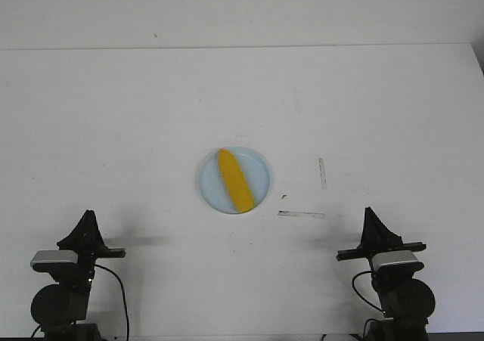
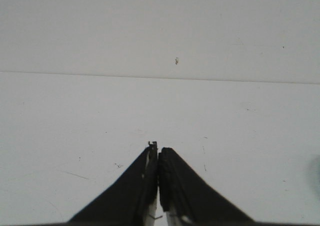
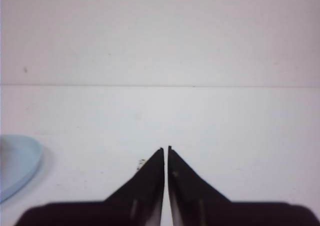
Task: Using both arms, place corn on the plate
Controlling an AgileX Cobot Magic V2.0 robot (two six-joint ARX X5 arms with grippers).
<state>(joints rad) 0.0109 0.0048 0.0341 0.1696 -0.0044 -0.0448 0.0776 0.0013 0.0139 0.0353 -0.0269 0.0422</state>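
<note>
Lying on the round pale-blue plate (image 1: 261, 171), smooth tapered corn (image 1: 234, 180); both end effectors closed, empty.

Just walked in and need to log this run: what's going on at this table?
Nothing is being handled right now. The yellow corn lies diagonally on the pale blue plate in the middle of the white table. The left gripper and the right gripper sit at the near edge on either side, both shut and empty, well apart from the plate. The corn already appears to be in place.

One corn (image 1: 234, 181), one plate (image 1: 261, 176), two arms, two tape strips.
</note>
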